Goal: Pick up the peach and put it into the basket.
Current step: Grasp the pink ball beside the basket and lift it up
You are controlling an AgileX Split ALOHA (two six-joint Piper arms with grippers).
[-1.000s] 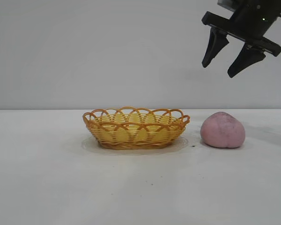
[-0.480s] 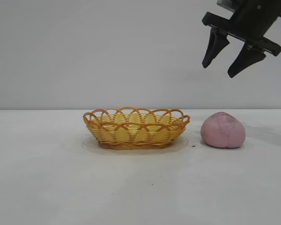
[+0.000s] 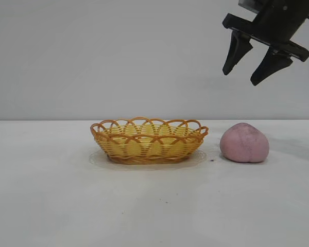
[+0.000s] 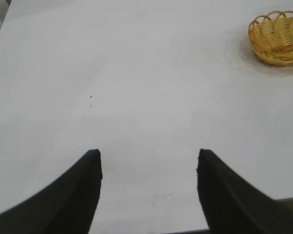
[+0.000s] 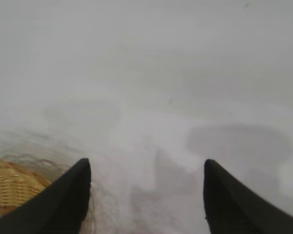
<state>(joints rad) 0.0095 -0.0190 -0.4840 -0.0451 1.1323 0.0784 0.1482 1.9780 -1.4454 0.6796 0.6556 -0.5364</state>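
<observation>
White table [image 3: 51, 206], pale wall. Peach [image 3: 244, 143] sits just right of basket [image 3: 149, 140], untouched. Right gripper [image 3: 250, 67] hangs high above peach, jaws apart, empty. Left gripper [image 4: 149, 187] spread, empty, far from basket. Pickup and placing both remain.

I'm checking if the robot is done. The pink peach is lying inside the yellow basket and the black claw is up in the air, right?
Not quite. The peach is not inside the basket; it sits on the table beside it, a small gap apart. The exterior view shows this. The right claw does hang open in the air above the peach.
</observation>
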